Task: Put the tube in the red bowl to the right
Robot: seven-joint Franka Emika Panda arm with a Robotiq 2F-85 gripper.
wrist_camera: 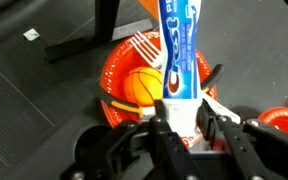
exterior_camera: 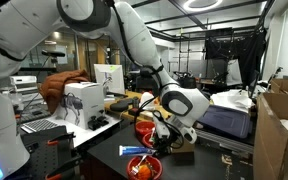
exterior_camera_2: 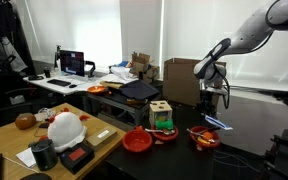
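Bowl (wrist_camera: pixel 119 85) under the pincer (wrist_camera: pixel 184 116) is pretty crowded, an orange ball (wrist_camera: pixel 142 88) and a fork (wrist_camera: pixel 144 45) fill most of it. Bare dark surface (wrist_camera: pixel 29 105) beside it is open; a wooden block toy (exterior_camera_2: pixel 161 115) stands near.

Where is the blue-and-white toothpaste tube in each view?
In an exterior view: blue-and-white toothpaste tube low centre, above the red bowl.
In an exterior view: tube right of centre, under the gripper.
Wrist view: tube upper centre, gripped.
Shared landmark: that red bowl.
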